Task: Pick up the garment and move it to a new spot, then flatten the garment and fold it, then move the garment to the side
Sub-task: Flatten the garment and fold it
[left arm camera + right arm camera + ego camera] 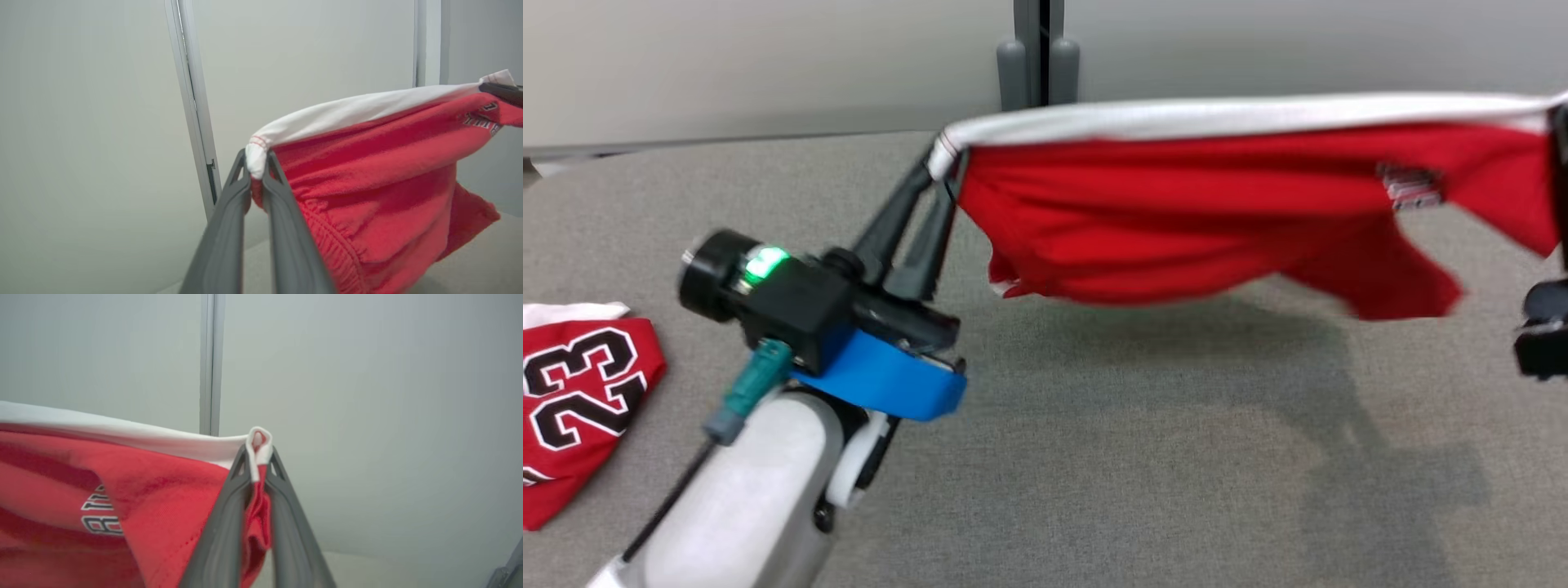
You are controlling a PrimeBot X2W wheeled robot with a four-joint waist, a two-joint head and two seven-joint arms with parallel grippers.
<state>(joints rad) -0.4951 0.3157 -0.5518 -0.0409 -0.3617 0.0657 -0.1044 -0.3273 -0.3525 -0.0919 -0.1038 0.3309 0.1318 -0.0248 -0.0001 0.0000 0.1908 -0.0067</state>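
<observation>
Above the grey table (1094,457), the red garment (1217,220) is held clear of the surface, stretched wide between both pincers. Its white band (1225,118) is pulled into a near-straight line along the top, and the red cloth is seen hanging below it in loose folds. One end of the band is pinched by the left pincer (256,165), whose jaws are closed tight on the white corner; red fabric is bunched just beneath the fingertips. At the opposite end, the right pincer (258,457) is clamped shut on the other white corner, with a small loop of hem poking up between the tips. White lettering (1411,184) is made out on the red cloth near the right pincer's end, too blurred to be read. A soft shadow (1258,359) is cast on the table under the hanging cloth. Over on the robot's left, a second red jersey (580,392) marked 23 is laid on the table, well apart from the lifted garment. A green light (764,265) is lit on the left wrist, and a blue band (890,384) is wrapped behind it.
</observation>
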